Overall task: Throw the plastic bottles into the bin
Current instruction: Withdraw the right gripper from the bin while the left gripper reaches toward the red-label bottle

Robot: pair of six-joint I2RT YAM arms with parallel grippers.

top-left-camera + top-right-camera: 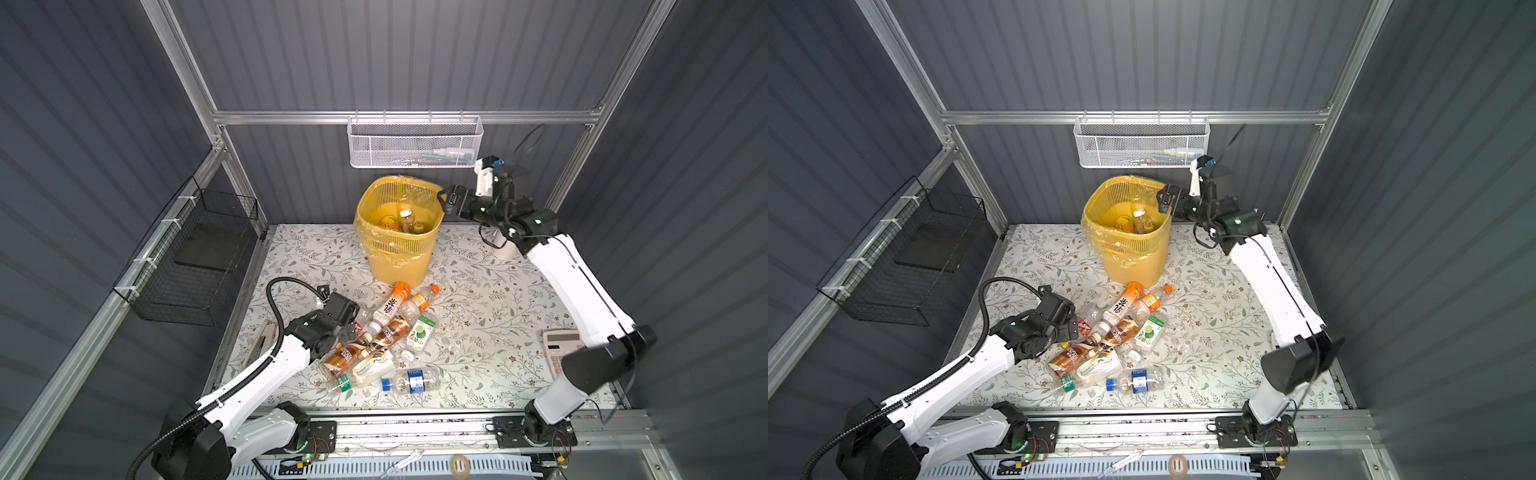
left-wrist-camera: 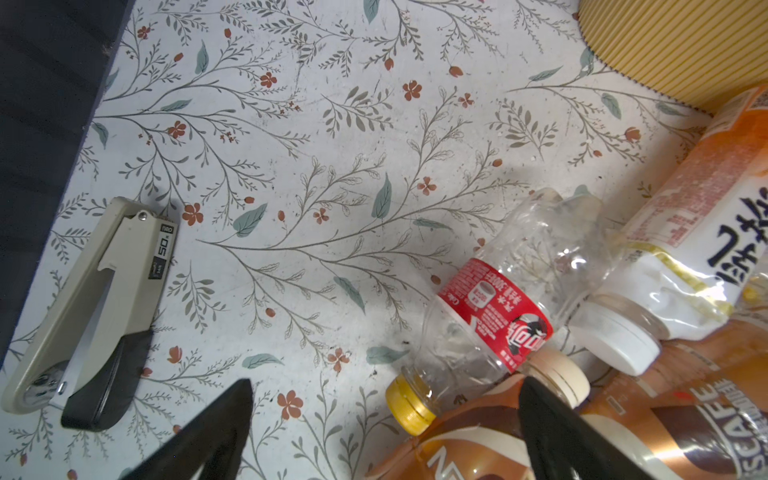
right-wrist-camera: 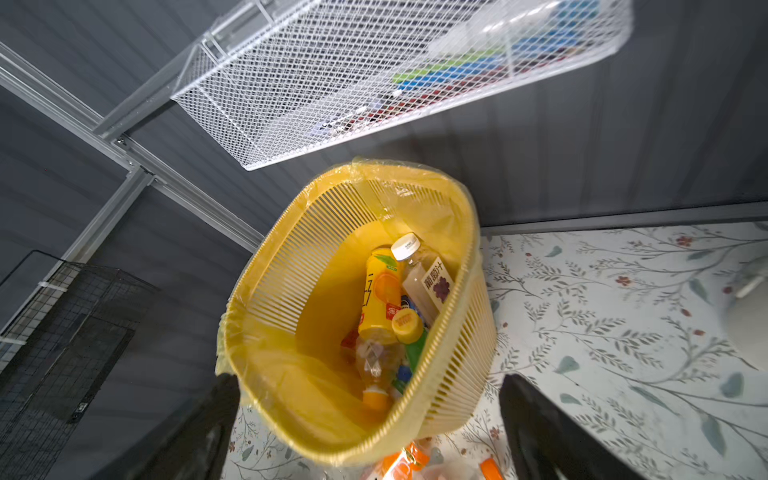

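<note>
1. The right pincer (image 1: 448, 200) hangs released and empty, its jaws wide apart with nothing between them. The bin (image 1: 399, 262) sits just below and ahead of it. Several bottles (image 3: 382, 299) already lie inside the bin, so this drop looks finished.
2. Lift this pincer straight up before swinging it away. The bin's bag-lined rim is close under the jaws, and a sideways drag could tip the bin or snag the liner.
3. The white mesh basket (image 1: 415, 141) hangs above and beyond this pincer, so keep the lift modest.
4. The left pincer (image 2: 385, 386) is also released and grasps nothing. It hovers low over the near edge of the pile of plastic bottles (image 1: 386, 332) on the desk (image 1: 478, 291).
5. Directly ahead of its jaws lies a clear bottle with a red label (image 2: 494, 316), on its side with its yellow cap toward the pincer. It is the likeliest pick, because it sits at the pile's edge.
6. One finger hangs over a brown coffee bottle (image 2: 457, 453), so shift the pincer until both fingers straddle the clear body alone.
7. Close across the labelled waist, not the neck. The thin, crumpled wall will give, so squeeze gently.
8. A white-capped bottle (image 2: 685, 232) touches the clear one on the far side — lift slowly so the two part cleanly.
9. The grey stapler (image 2: 91, 307), well off to the pincer's other side, is not part of the job.
</note>
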